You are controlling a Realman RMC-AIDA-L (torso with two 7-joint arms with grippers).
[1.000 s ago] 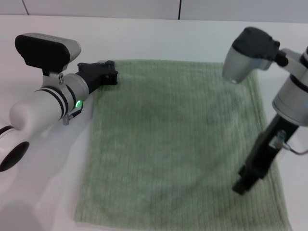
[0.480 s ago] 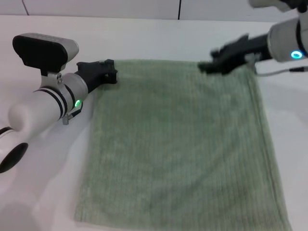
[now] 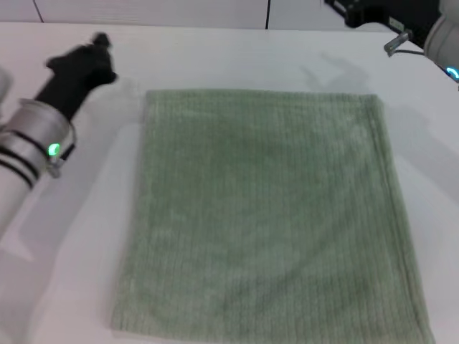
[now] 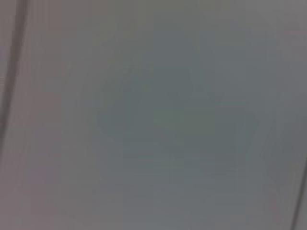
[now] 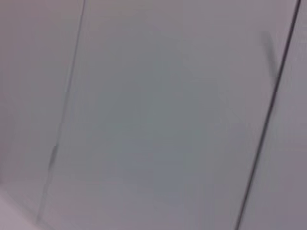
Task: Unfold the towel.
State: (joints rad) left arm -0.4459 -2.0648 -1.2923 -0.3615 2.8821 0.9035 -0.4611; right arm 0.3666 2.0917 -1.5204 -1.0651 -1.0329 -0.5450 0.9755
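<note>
The pale sage-green towel (image 3: pixel 269 215) lies spread flat on the white table (image 3: pixel 215 57), roughly square, with its near edge at the bottom of the head view. My left gripper (image 3: pixel 97 51) is lifted off the towel, to the left of its far left corner and apart from it. My right gripper (image 3: pixel 344 7) is raised at the top right of the head view, beyond the towel's far right corner, holding nothing. Both wrist views show only a plain grey wall with thin seams.
A white wall with dark panel seams (image 3: pixel 268 14) stands behind the table. Bare table surface (image 3: pixel 86 236) shows to the left of the towel and beyond its far edge.
My left gripper lifted away from the towel's far left corner and drew back to the left. My right gripper swung up from the towel's right side to the far right. The towel stays flat.
</note>
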